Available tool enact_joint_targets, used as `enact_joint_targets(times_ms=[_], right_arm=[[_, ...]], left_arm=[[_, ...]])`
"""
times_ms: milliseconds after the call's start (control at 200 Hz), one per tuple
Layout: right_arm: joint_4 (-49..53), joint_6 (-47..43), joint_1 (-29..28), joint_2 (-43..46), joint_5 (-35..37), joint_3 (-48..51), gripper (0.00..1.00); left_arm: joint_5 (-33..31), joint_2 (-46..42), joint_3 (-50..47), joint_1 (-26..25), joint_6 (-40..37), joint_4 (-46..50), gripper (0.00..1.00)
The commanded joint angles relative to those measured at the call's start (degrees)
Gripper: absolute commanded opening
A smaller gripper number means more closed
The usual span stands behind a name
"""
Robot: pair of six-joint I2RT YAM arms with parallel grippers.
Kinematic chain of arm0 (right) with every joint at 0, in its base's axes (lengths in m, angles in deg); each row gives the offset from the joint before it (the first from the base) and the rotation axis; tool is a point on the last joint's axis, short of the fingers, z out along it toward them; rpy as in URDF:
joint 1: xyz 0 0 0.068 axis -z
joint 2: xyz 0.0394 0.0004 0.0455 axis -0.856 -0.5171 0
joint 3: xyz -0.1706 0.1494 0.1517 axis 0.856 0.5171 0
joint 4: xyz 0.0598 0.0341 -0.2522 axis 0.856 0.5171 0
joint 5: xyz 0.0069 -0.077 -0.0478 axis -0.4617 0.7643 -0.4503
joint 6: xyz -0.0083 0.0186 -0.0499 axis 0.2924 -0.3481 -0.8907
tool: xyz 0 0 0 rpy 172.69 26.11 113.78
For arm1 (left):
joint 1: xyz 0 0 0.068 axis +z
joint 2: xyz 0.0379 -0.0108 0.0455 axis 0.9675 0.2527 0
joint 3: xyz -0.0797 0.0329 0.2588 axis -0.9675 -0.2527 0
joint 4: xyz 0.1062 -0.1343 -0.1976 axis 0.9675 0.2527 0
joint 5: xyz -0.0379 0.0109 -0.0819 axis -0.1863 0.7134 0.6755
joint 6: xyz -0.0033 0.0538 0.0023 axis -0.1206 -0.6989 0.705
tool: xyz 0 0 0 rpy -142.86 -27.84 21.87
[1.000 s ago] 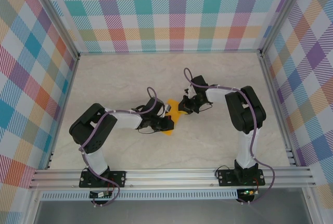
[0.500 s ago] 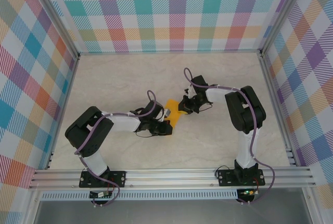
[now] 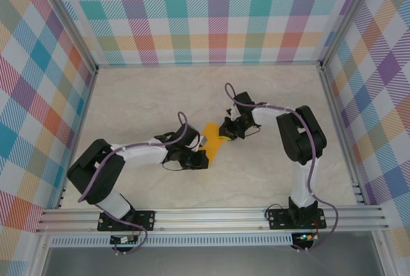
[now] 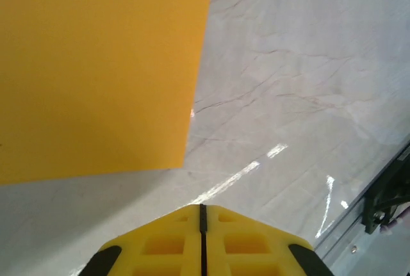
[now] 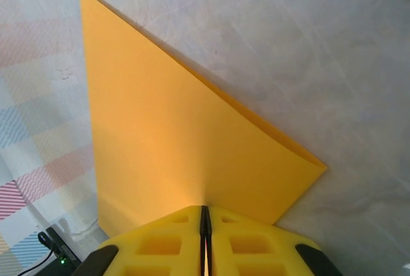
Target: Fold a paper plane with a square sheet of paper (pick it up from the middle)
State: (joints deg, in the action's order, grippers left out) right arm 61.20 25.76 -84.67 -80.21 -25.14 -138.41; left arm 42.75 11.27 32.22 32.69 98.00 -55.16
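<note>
Plain orange-yellow square sheet of paper (image 5: 186,135), folded, mid-frame, beneath right gripper (image 5: 204,211); left gripper (image 4: 202,208) clenched shut nearby, apart.

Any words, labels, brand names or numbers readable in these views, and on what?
No readable text anywhere.
The orange-yellow paper is plain and unmarked; the marbled table and plaid walls carry only pattern.
If the arm bases bear labels, they are too small to read.
</note>
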Motion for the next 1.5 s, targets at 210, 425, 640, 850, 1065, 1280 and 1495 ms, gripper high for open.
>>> enact_joint_targets(times_ms=[210, 425, 640, 850, 1065, 1280, 1495], right_arm=[[4.2, 4.9, -8.2, 8.3, 10.7, -3.7, 0.21], [7.4, 8.6, -15.9, 5.0, 17.7, -7.6, 0.21], [9.2, 8.5, -18.9, -0.5, 17.1, -10.8, 0.21], [11.4, 6.0, -20.2, -4.6, 16.4, -12.4, 0.20], [16.9, -11.0, -20.1, -0.6, 13.3, -5.4, 0.19], [18.7, -15.5, -18.5, 4.5, 14.6, -5.0, 0.19], [9.6, 0.5, -16.6, 10.0, 23.1, -5.4, 0.39]], left_arm=[[-20.8, -9.5, 2.6, 6.1, 6.7, 11.9, 0.38], [-20.7, -10.1, -2.0, 16.0, 12.1, 12.6, 0.50], [-21.2, -9.9, -2.9, 19.9, 13.4, 12.8, 0.52], [-21.2, -9.0, -2.5, 21.1, 13.3, 12.8, 0.56], [-18.7, -7.5, -0.9, 21.4, 10.6, 13.7, 0.61], [-14.4, -6.6, -1.1, 21.4, 10.6, 10.3, 0.63], [-9.6, -6.4, -1.2, 20.3, 11.9, 7.8, 0.69]])
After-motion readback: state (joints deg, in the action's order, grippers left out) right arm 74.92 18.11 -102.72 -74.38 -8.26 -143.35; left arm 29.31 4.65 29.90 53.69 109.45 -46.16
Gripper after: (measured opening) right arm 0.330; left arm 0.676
